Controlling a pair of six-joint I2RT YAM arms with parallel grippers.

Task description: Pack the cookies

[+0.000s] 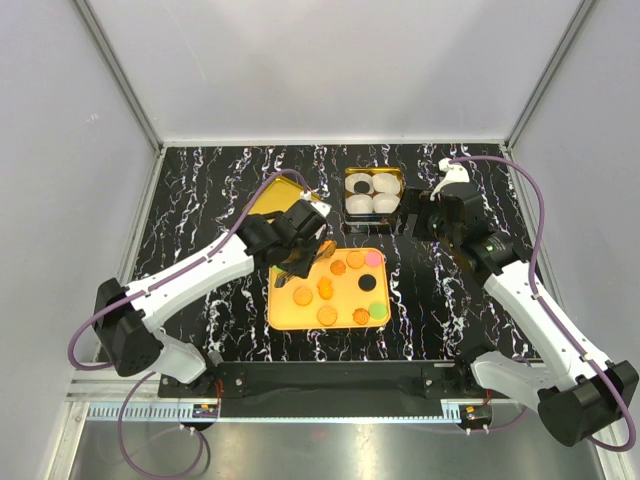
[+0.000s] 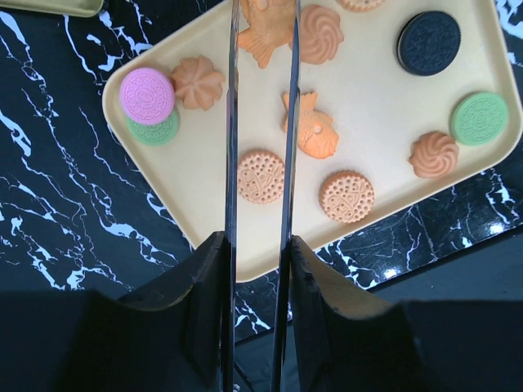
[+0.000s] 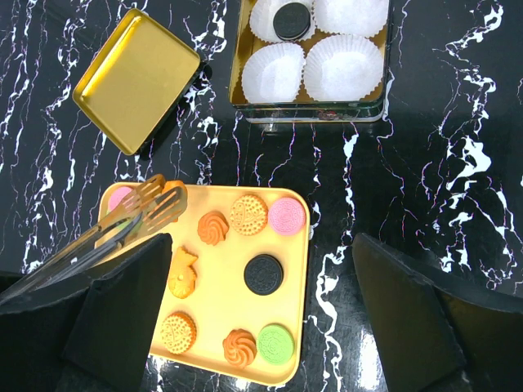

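As tongs (image 3: 155,211) are clasped by the left hand (image 2: 257,253), they are held over the cookies (image 2: 261,175). The right hand (image 1: 418,217) is spread open

Lab test cell, white panel walls (image 1: 330,60), aluminium frame (image 1: 117,72), black marbled table (image 1: 190,200)

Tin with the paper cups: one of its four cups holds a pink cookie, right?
No, the cookie there is black, not pink. It does sit in one of four paper cups in the tin, as the right wrist view shows.
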